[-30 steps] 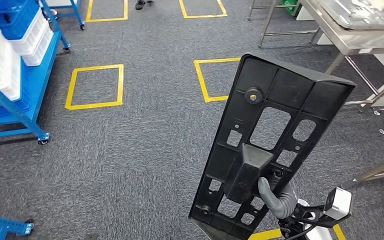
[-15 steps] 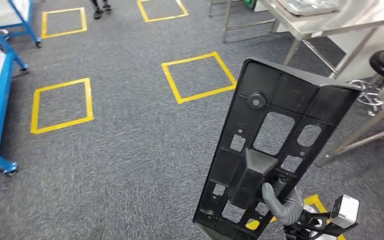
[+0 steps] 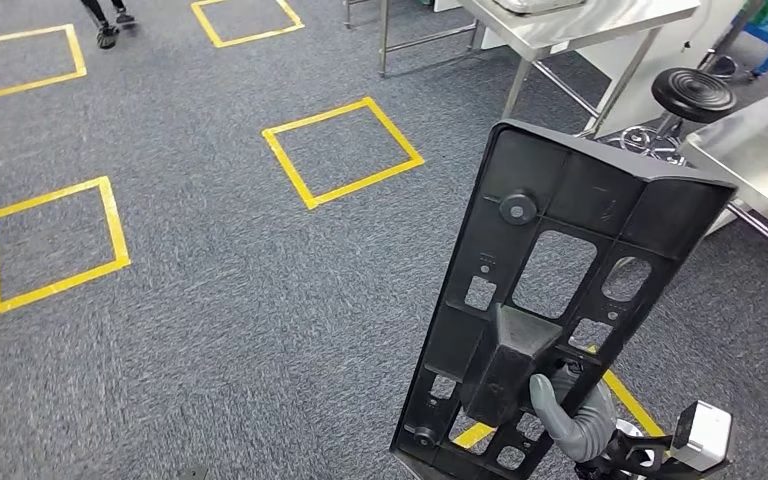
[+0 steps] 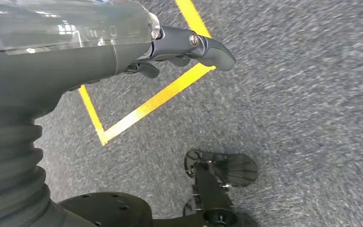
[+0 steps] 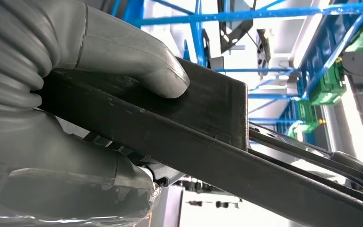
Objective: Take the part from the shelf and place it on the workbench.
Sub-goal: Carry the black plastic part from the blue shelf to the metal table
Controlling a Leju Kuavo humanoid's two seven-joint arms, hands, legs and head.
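Floor (image 3: 210, 300): grey carpet, being marked out with yellow tape squares (image 3: 343, 150); one is lying ahead at centre, one to the left, two more along the far edge.

Part (image 3: 560, 300): a long black plastic panel with ribs, cut-outs and a raised block near its lower end. It is being held upright and tilted in the air over the floor, at the right of the head view, clear of both benches.

Workbench (image 3: 750, 150): a steel top, being seen at the right edge of the head view, just beyond the part's upper corner.

Far bench (image 3: 600, 25): a second steel table on thin legs, standing at the far right, with something pale lying on its top.

Stool (image 3: 695, 95): a black round seat, standing between the two benches.

Right hand (image 3: 572, 418): the part is being gripped at its lower end; in the right wrist view the grey thumb (image 5: 137, 61) is being pressed flat on the raised block, the panel being clamped against the palm.

Left hand (image 4: 189, 47): hanging over the floor, nothing being held; the fingers are being kept fully open.

Person's feet (image 3: 110, 25): dark shoes, standing at the far left edge of the floor.
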